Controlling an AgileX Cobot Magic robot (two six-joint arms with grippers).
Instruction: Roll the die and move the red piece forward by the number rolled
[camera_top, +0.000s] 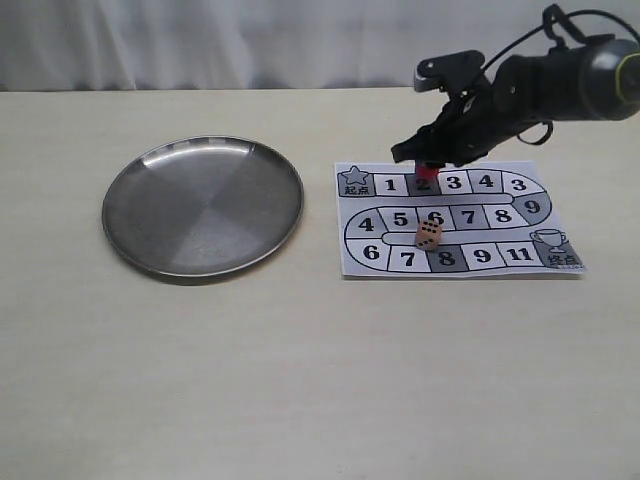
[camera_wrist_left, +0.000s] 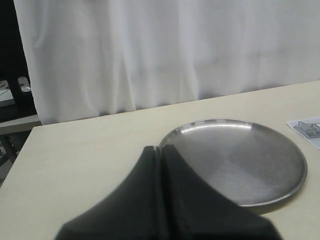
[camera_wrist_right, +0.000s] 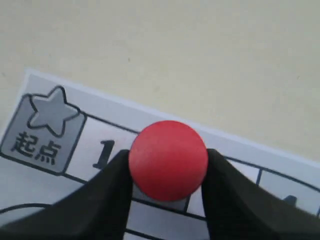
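The red piece (camera_wrist_right: 168, 160) sits clamped between the black fingers of my right gripper (camera_wrist_right: 168, 172), over square 2 of the paper game board (camera_top: 455, 215); whether it touches the paper is unclear. From the exterior view only a sliver of the red piece (camera_top: 428, 168) shows beneath the right gripper (camera_top: 430, 160). The die (camera_top: 428, 235) lies on the board's middle row near square 6, apart from the gripper. My left gripper (camera_wrist_left: 161, 152) is shut and empty, held well above the table; it is out of the exterior view.
A round steel plate (camera_top: 130, 215) lies left of the board, also seen as the plate (camera_wrist_left: 292, 165) in the left wrist view. A white curtain hangs behind the table. The board's start star (camera_wrist_right: 47, 125) is beside the piece.
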